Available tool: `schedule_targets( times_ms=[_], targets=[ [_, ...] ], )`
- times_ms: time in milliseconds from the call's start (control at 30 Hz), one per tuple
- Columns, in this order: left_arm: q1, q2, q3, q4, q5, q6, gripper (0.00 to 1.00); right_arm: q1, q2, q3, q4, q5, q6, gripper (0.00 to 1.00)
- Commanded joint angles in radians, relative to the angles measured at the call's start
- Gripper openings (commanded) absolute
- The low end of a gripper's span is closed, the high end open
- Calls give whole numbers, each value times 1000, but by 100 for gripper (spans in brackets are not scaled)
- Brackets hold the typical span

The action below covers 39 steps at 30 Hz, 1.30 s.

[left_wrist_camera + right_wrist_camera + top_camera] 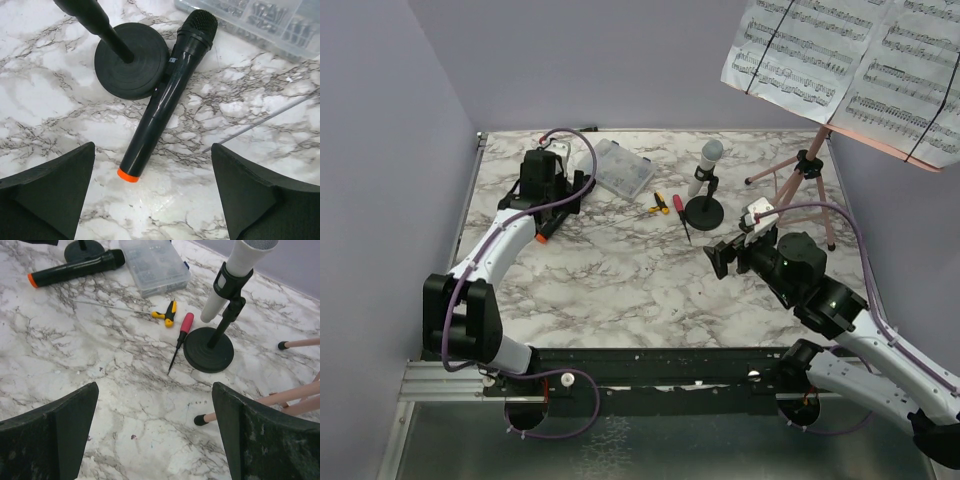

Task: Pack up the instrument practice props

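Marbled tabletop [620,285] carries a black orange-tipped microphone [165,100] touching a round black mic holder [117,70] below the wide-open left hand [152,165]; the right hand [155,390] gapes empty too.

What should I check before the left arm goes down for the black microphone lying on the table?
1. Left gripper open: ok, fingers wide apart.
2. Black microphone reachable: ok, lying flat on the table below the left gripper, nothing on top.
3. Room around it: not ok, it lies against the round base of the mic holder.
4. Height above it: ok, fingers well above the microphone.
5. Right gripper out of the way: ok, open, across the table near the grey-headed microphone.
6. Clear box out of the path: ok, beyond the microphone's head.
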Motion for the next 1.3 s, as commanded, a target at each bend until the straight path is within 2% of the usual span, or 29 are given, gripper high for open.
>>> schedule_targets(
  times_ms=[0,167,233,300,367,533,667,867,1133,1267],
  targets=[
    [-1,-89,37,-168,72,-95,99,3,-18,-48,125,-3,1,100],
    [0,-205,-37,-134,17,-201,99,3,-19,-127,332,-38,25,100],
    [0,-247,-65,-136,5,-239,99,3,13,-112,346,-100,6,100],
    [0,-280,-92,-126,56,-236,99,3,77,-77,351,-116,0,100],
    [0,-299,-108,-123,86,-233,99,3,154,-31,347,-94,0,100],
    [-8,-335,-146,-108,46,-222,99,1,260,27,419,-63,-67,100],
    [-77,-362,-185,-78,-9,-204,99,-31,355,105,405,-45,-130,99],
    [-180,-429,-327,47,-72,-210,99,-143,449,122,483,-74,-99,98],
    [-309,-486,-379,84,-162,-158,99,-243,588,89,695,-38,-53,96],
    [-335,-474,-382,84,-166,-161,99,-267,689,104,815,-3,-49,93]
  ],
)
